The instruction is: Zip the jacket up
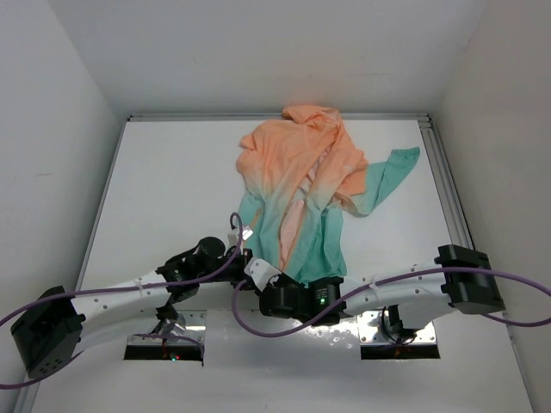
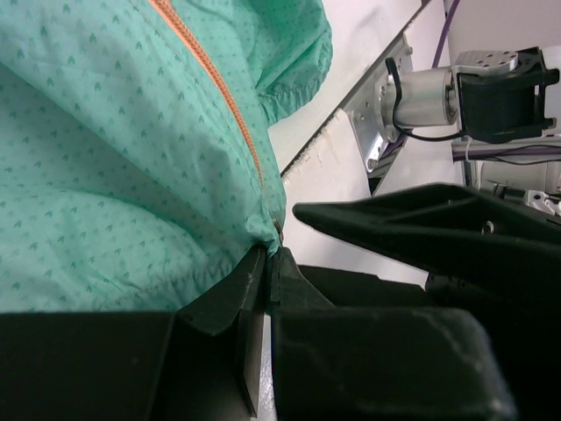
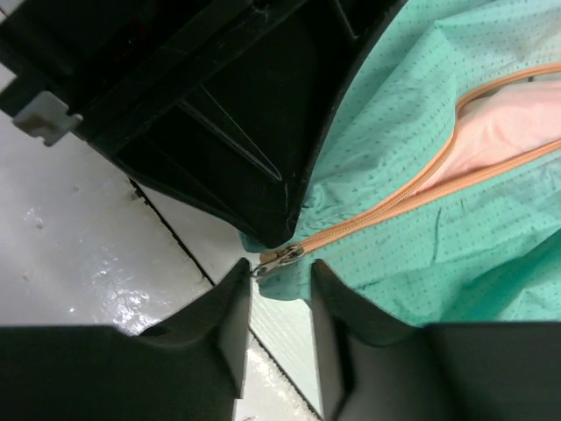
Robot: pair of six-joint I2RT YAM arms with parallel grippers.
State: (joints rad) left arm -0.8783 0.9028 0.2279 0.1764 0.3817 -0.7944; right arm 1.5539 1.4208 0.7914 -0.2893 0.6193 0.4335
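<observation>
The jacket [image 1: 301, 185] lies crumpled at mid-table, peach-orange at the far end and teal at the near end, with pink lining showing along the open front. My left gripper [image 1: 247, 255] is shut on the jacket's near teal hem corner [image 2: 254, 224], just below the end of the orange zipper tape [image 2: 219, 92]. My right gripper [image 1: 261, 275] is open. Its fingertips [image 3: 235, 289] sit either side of the metal zipper slider [image 3: 280, 257] at the bottom of the zipper [image 3: 386, 210]. The left gripper's black finger [image 3: 237, 132] is right above the slider.
The white table [image 1: 172, 189] is walled at the back and both sides, with a metal rail [image 1: 443, 181] along its right edge. Purple cables [image 1: 250, 323] loop by the arm bases. Two cut-outs [image 1: 164, 344] lie at the near edge.
</observation>
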